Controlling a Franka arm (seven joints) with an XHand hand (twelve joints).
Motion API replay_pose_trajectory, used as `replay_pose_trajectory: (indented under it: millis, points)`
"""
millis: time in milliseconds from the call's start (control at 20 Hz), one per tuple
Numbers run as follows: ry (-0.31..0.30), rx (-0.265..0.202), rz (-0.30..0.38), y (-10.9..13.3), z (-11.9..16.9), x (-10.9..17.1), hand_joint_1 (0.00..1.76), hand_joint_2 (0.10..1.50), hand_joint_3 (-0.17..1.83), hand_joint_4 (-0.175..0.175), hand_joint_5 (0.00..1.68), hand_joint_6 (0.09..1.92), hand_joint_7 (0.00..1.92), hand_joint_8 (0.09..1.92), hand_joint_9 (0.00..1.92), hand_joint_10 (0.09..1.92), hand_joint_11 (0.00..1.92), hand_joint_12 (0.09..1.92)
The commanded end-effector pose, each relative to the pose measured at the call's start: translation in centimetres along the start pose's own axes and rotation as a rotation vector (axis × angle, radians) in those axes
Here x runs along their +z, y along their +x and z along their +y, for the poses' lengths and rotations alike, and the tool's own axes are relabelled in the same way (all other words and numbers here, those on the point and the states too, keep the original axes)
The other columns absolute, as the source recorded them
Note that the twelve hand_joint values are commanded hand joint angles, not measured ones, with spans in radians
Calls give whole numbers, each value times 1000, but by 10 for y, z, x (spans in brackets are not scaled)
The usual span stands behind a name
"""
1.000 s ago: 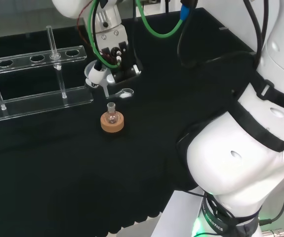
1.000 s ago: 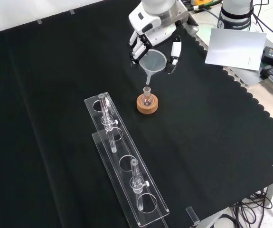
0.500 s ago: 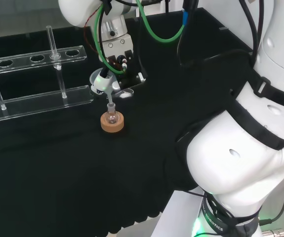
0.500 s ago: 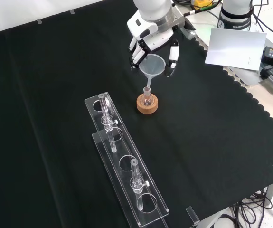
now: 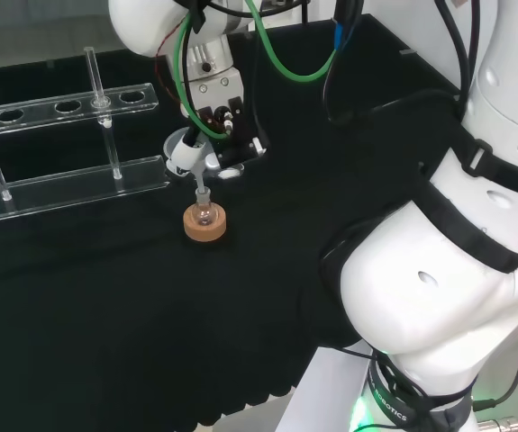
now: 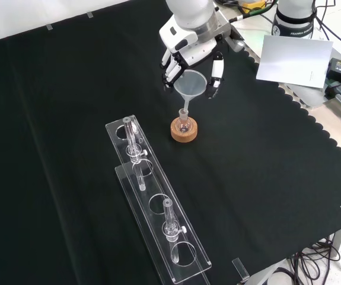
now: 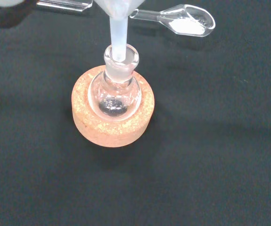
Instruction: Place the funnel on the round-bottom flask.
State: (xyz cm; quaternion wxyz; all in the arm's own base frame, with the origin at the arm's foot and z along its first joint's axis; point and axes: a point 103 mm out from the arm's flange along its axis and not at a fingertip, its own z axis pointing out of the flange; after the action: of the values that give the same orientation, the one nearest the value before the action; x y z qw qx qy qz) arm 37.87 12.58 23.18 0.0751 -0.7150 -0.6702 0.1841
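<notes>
A small clear round-bottom flask [image 7: 114,94] sits upright in a cork ring stand [image 7: 111,123] on the black cloth, also seen as the flask [image 6: 184,124] in the front view. The hand [image 6: 189,50] holds a translucent white funnel [image 6: 190,85] just above it, fingers curled round the cone. The funnel's stem [image 7: 118,40] reaches into the flask's neck. In the head view the funnel [image 5: 189,153] stands over the flask [image 5: 204,209].
A clear scoop [image 7: 180,19] with white powder lies on the cloth just beyond the flask. A long clear rack [image 6: 156,205] with glass pieces stands in front of the flask in the front view. A white sheet [image 6: 290,61] lies at the bench's right edge.
The hand has carried the funnel down over the flask. Its stem tip, once above the neck, now sits in the mouth.
</notes>
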Motion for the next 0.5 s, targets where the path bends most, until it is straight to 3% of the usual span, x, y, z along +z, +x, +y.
replay_pose_trajectory:
  millis: [50,500]
  points:
    - [5,4,0,5,6,6,784,751,477,-60,593,642,810,819,1104,574,698,1196]
    - [26,10,9,6,15,21,785,753,478,-61,597,646,810,820,1102,577,700,1196]
